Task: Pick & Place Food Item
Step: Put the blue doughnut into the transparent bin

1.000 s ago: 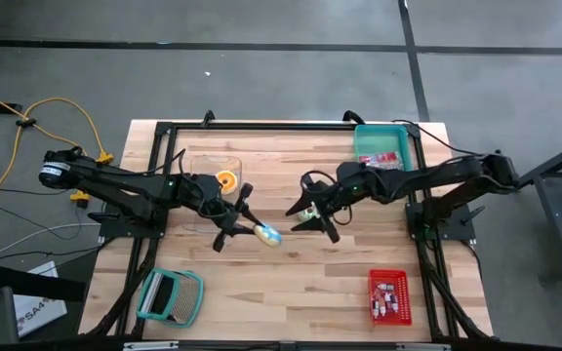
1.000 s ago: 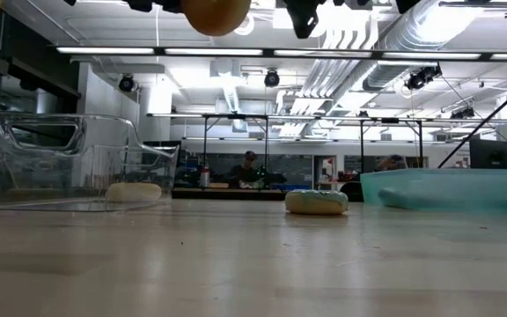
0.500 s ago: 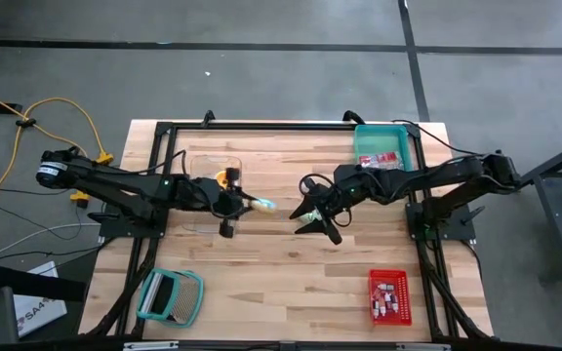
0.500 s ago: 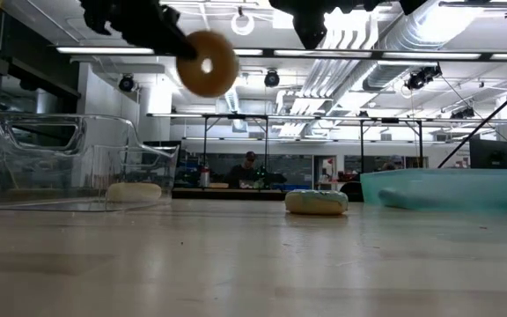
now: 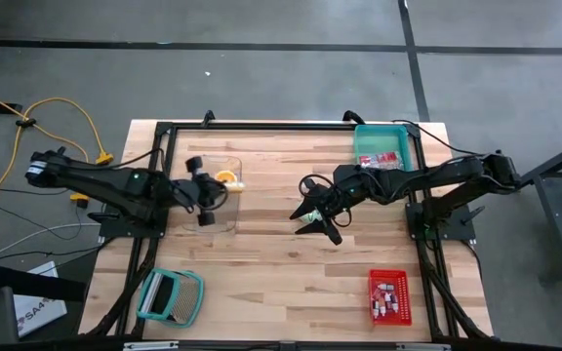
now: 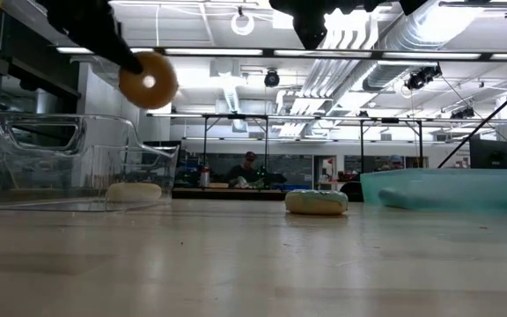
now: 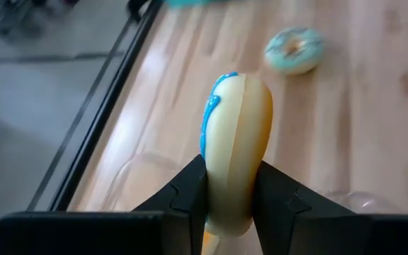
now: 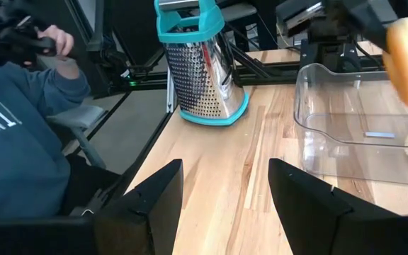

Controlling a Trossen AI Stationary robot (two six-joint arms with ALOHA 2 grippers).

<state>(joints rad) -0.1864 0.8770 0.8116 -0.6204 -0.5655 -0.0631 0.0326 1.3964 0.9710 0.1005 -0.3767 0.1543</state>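
From above, the left end effector holds its donut edge-on; its wrist view shows the pinch. The right end effector is partly open, holding nothing.

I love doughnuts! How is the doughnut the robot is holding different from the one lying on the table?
The held doughnut hangs in the air, pinched by the left gripper; the table doughnut lies on the table. The held doughnut stands on its edge; the table doughnut lies flat. Both are ring doughnuts with bluish icing.
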